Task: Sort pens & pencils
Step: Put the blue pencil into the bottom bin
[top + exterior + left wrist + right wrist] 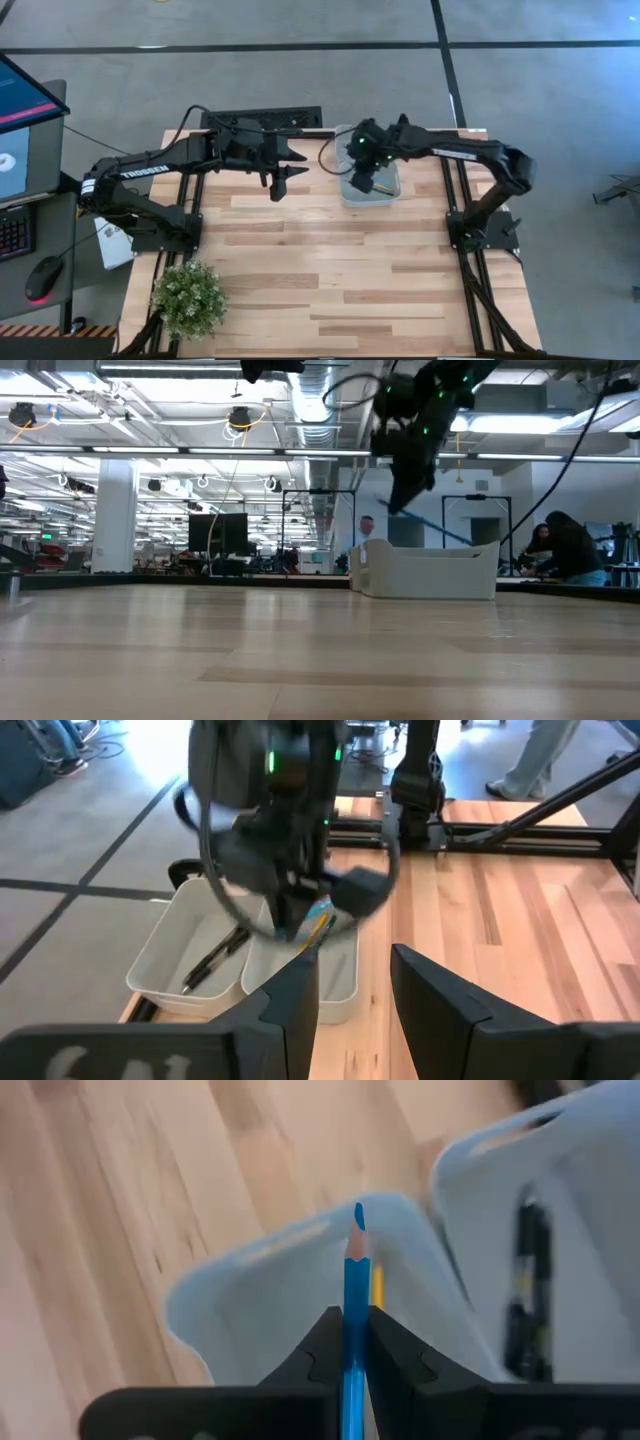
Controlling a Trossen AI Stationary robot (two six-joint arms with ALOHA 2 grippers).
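My right gripper (350,1320) hangs over the near white bin (250,1300) and is shut on the light blue pencil (355,1280). A yellow pencil (377,1285) lies inside that bin. The neighbouring white bin (175,955) holds the black pens (215,960). In the low view the blue pencil (440,532) slants down from my right gripper (402,500) toward the bin's rim (425,550). My left gripper (355,985) stands open with nothing between its fingers. It is raised above the table to the left of the bins (283,180). My right gripper pinches the blue pencil's shaft (354,1305) between its two fingers, coming from above and slanting down. The sharpened tip (358,1215) sticks out past the fingertips over the bin. The pencil is lifted clear and tilted, its low end near the height of the bin's rim.
The two white bins stand side by side at the table's far edge, right of centre (372,188). A small potted plant (188,295) sits at the near left corner. Bare wooden tabletop (330,270) fills the middle and near side. People show in the room beyond the table.
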